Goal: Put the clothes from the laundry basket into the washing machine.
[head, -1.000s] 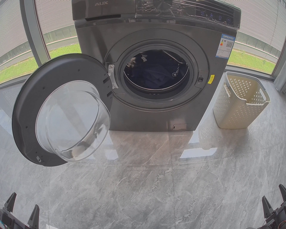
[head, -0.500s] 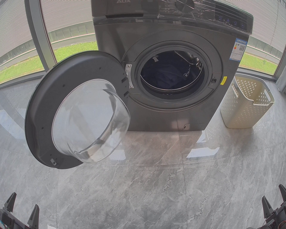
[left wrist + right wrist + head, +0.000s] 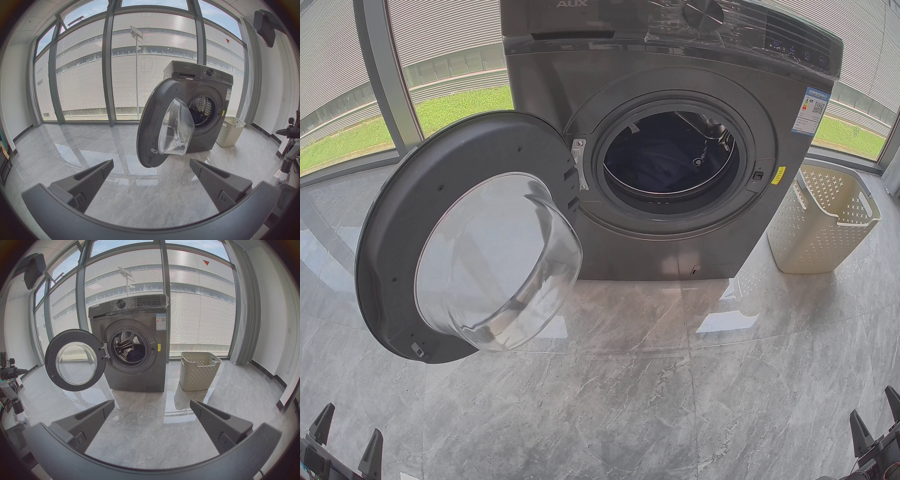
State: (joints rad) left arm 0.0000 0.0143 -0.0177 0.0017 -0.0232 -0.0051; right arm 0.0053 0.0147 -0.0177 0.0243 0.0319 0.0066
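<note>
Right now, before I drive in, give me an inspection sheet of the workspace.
Surface: glossy grey floor.
Job's things: washer, its door swung open to the left; dark clothes in the drum; basket upright to the washer's right, no clothes seen in it.
Clutter: nothing seen.
Grippers: left gripper and right gripper both open, holding nothing, well above the floor.
Cables: nothing seen.
Surroundings: windows behind the washer; curtain beyond the basket.

A glossy grey marble floor [image 3: 625, 400] fills the near scene. Tall windows [image 3: 450, 50] line the far wall, with a strip of grass [image 3: 462, 106] outside and a curtain [image 3: 247, 308] far right
</note>
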